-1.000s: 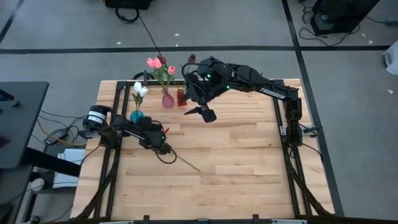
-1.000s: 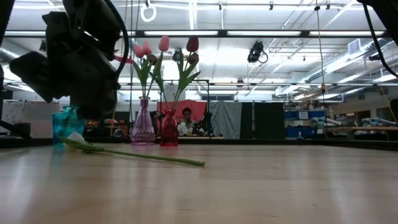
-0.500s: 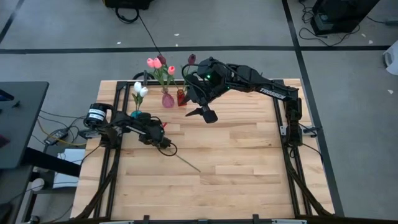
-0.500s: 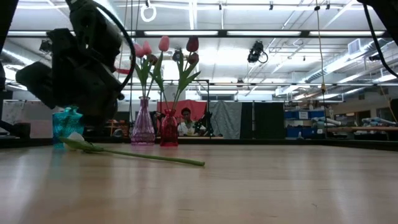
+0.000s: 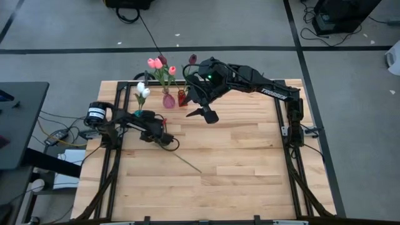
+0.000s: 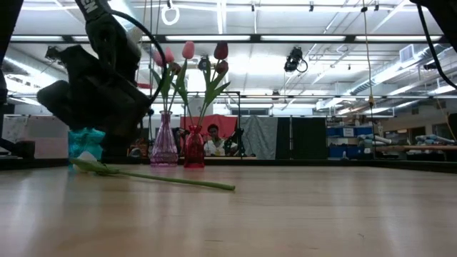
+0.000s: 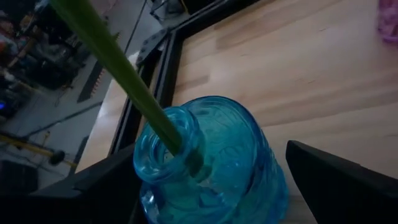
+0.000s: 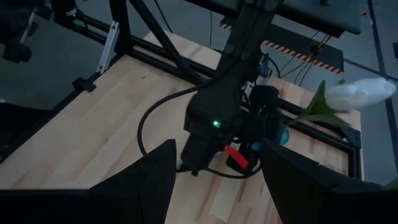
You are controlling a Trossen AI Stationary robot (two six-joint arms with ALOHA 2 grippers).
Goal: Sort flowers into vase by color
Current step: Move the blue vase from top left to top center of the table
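Note:
A blue vase (image 7: 205,168) holding white flowers (image 5: 142,90) stands at the far left of the table. My left gripper (image 7: 211,149) is open, low by the table, with one finger on each side of the vase's body. One white flower (image 6: 153,177) lies flat on the table, its stem (image 5: 186,162) pointing toward the middle. A pink vase (image 5: 169,100) with pink flowers (image 5: 156,64) and a red vase (image 5: 182,98) with maroon flowers (image 5: 192,59) stand at the far edge. My right gripper (image 5: 206,114) hangs open in the air near them, holding nothing. My left gripper has its two fingers (image 7: 336,186) beside the blue vase's rounded body (image 7: 249,180), coming at it slanting downward. Whether either finger touches the glass I cannot tell. The vase stands upright on the table.
Black frame rails (image 5: 116,100) run along the table's left and far edges, close behind the vases. Bare wood (image 5: 237,169) fills the middle, near and right parts of the table.
My left gripper has moved a little toward the table's far edge, close to the blue vase, sinking a little and rolling its wrist. The lying flower has stayed where it was.

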